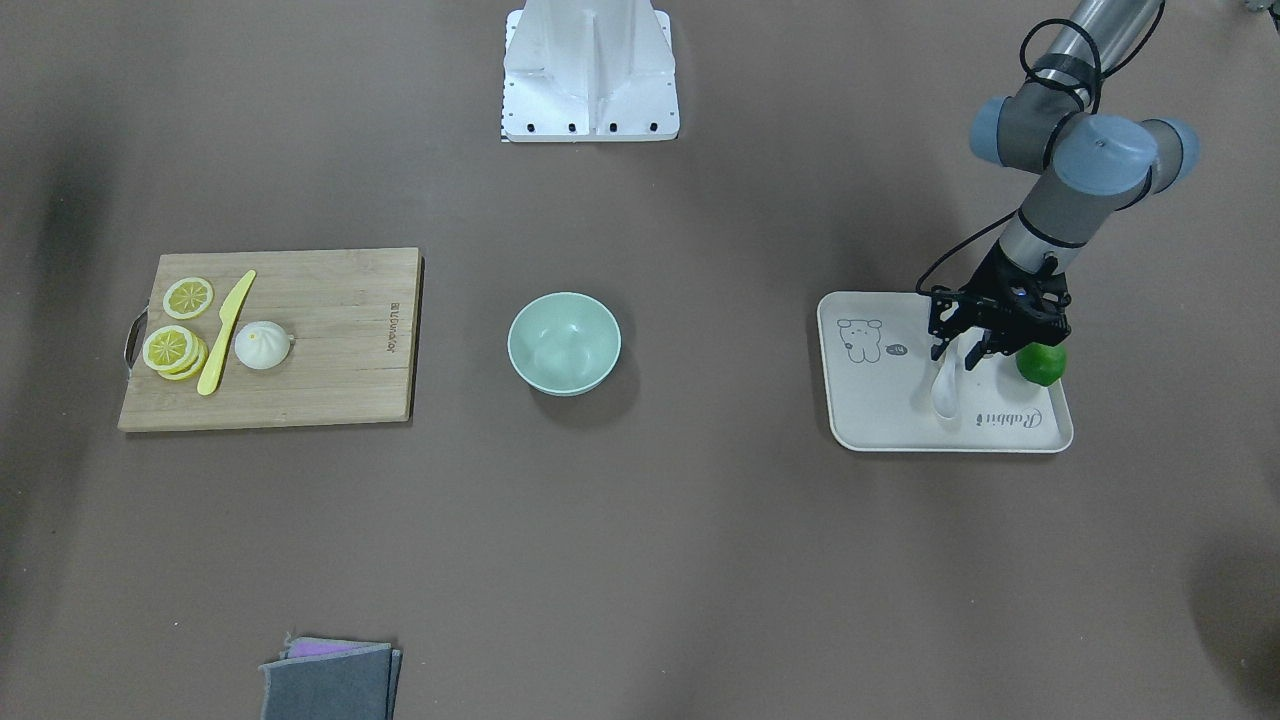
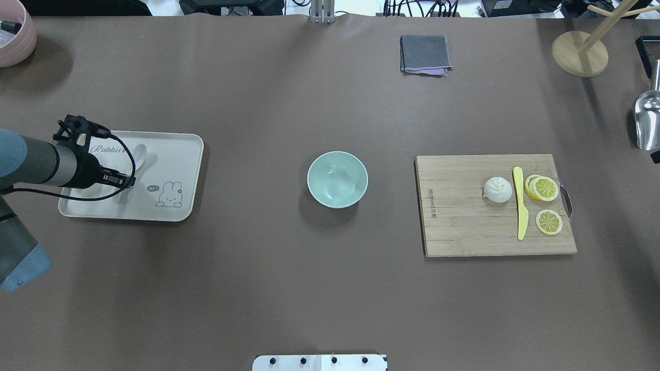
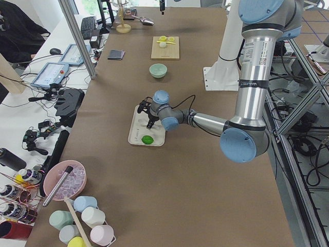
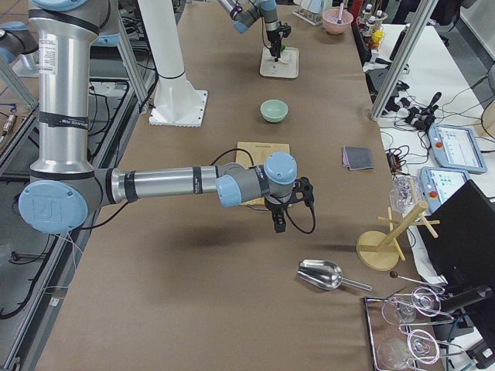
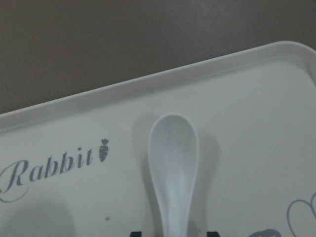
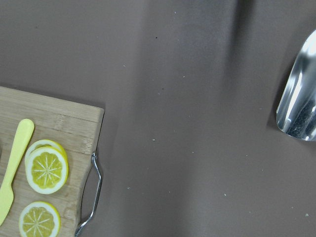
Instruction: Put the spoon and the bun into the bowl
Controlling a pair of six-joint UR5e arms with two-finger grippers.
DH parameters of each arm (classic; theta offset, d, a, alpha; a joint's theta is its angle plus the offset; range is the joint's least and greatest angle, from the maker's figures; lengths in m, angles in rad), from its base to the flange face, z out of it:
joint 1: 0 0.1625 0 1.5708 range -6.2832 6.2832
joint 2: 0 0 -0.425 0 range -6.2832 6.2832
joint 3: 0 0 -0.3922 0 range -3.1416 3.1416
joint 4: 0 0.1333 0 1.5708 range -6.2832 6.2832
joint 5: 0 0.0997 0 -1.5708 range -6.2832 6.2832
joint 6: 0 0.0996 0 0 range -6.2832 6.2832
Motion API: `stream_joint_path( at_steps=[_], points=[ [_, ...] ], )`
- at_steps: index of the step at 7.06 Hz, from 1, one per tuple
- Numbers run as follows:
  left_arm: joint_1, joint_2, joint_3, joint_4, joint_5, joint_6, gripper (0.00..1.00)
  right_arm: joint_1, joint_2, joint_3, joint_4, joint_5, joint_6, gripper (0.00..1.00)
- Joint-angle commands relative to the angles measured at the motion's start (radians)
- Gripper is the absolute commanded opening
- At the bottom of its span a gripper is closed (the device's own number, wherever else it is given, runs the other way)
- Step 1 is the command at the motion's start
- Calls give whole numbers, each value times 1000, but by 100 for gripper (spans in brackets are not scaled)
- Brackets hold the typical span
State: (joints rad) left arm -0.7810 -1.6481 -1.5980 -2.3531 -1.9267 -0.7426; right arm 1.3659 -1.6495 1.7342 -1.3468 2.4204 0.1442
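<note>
The white spoon (image 1: 944, 385) lies on the cream tray (image 1: 880, 400), scoop away from the arm. My left gripper (image 1: 960, 352) is low over the tray and open, a finger on each side of the spoon's handle. In the left wrist view the spoon (image 5: 173, 163) runs down between the two fingertips. The white bun (image 1: 262, 345) sits on the wooden cutting board (image 1: 330, 340). The empty mint-green bowl (image 1: 563, 342) stands at the table's middle. My right gripper (image 4: 278, 224) hangs above the table beyond the board's handle end; it is open.
A green lime (image 1: 1041, 363) sits on the tray beside the left gripper. A yellow knife (image 1: 226, 333) and lemon slices (image 1: 188, 297) lie by the bun. A folded grey cloth (image 2: 424, 54), a metal scoop (image 2: 647, 121) and a wooden stand (image 2: 580, 51) lie at the table's edges.
</note>
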Motion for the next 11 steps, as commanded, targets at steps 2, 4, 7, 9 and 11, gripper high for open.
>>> stream_joint_path(
  at_steps=[2, 4, 7, 9, 11],
  points=[
    [-3, 34, -54, -2, -14, -1, 0, -13, 10, 2, 0, -1, 15, 100],
    [-64, 25, -158, 1, -154, -67, 0, -52, 33, 24, 62, -3, 70, 100],
    [-58, -250, -192, 218, -152, -298, 0, -305, 134, 27, 265, -122, 563, 100],
    [-26, -331, -186, 287, -109, -346, 0, -474, 152, 42, 268, -304, 664, 100],
    [22, -380, -154, 293, -29, -362, 0, -595, 168, 47, 268, -421, 742, 100]
  ],
)
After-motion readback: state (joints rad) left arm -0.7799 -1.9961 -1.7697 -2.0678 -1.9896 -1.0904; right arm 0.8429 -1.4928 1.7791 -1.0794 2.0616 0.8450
